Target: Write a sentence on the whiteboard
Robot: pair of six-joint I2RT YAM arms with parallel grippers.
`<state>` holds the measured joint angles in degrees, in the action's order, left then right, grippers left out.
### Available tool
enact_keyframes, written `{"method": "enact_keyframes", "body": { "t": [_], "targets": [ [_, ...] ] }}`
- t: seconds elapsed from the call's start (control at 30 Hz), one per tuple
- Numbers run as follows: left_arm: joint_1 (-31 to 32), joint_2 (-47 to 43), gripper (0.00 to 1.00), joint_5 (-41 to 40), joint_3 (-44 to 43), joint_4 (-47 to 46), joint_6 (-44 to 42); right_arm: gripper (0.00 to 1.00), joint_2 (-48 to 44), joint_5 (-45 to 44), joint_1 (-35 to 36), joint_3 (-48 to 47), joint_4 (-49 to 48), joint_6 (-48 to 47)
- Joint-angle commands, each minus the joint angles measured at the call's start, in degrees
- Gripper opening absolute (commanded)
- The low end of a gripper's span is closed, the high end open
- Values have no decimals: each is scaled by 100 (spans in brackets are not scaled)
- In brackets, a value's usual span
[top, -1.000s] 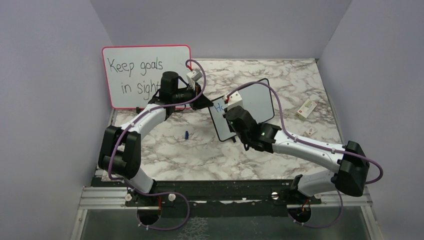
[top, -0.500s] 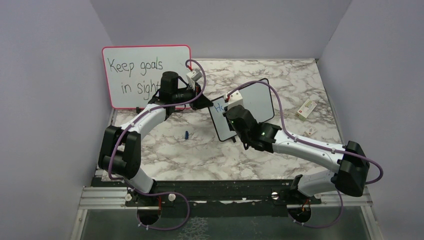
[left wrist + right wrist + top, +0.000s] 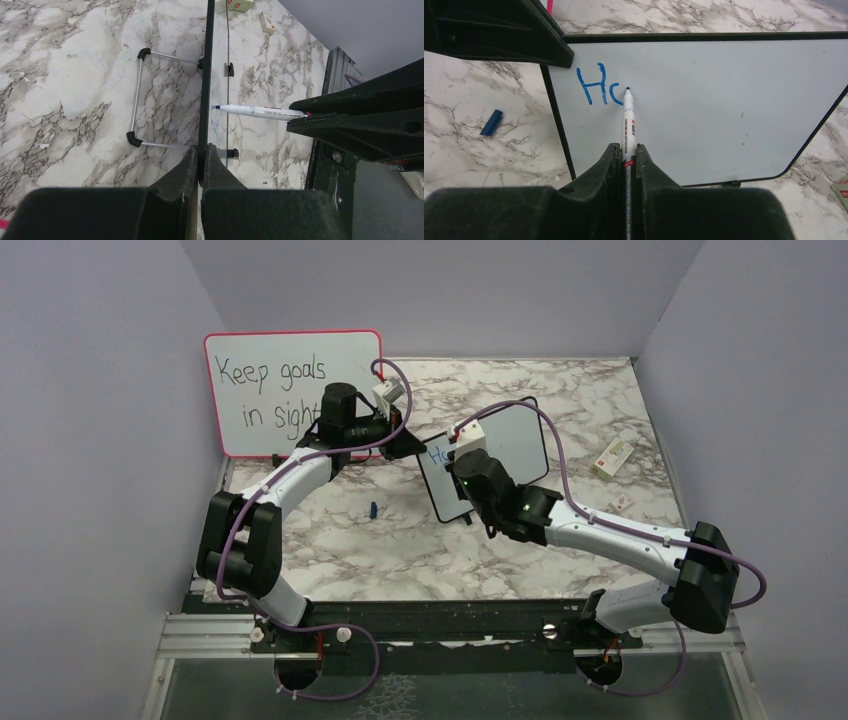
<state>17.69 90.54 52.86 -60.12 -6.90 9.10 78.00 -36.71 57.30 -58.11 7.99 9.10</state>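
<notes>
R hand [image 3: 626, 150] is pinched tight on a white marker [image 3: 628, 120], fingers pressed vs. the barrel from both sides, barrel running straight out btwn them. Marker tip touches the whiteboard [image 3: 734, 95] at the upper end of a blue curve. The sentence [image 3: 598, 90], in blue, reads only "H" plus an open "c"-like curve, up in the top-left corner of the white face as the R wrist view shows it.

L hand [image 3: 201, 156] is closed on the whiteboard's thin black frame, gripping the edge on the side nearest the lettering. In the R wrist view it shows as a dark wedge overlapping that top-left corner. L wrist view catches the board edge-on: the frame is a dark vertical line, w/ a wire stand [image 3: 136, 95] w/ black end caps sticking out behind it onto the marble. The marker comes in fr. the front side, tip on the face.

Whiteboard sits approx. mid-desk [image 3: 330, 550], propped on its stand, btwn the two arms. Exact lean can't be told.

Pink-framed board [image 3: 292, 392] stands at the back left by the wall, black handwriting "Keep goals in sight", the last word partly hidden by the L arm. Blue cap [image 3: 372, 510] lies on the desk left of the whiteboard, apart fr. it. Small green-white box [image 3: 612, 456] and a smaller pale piece [image 3: 621, 503] lie near the desk's R edge, well apart fr. the whiteboard.
</notes>
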Motion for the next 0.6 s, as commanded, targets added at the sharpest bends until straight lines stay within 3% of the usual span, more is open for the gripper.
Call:
{"method": "enact_keyframes", "body": {
  "t": [0.0,0.57],
  "targets": [
    [-3,-10,0,146,-26,275,-251,1,45,130,-52,-210,-337,-25],
    [-3,-24,0,71,-35,306,-286,1,-132,393,-52,-130,17,4]
  ]
}}
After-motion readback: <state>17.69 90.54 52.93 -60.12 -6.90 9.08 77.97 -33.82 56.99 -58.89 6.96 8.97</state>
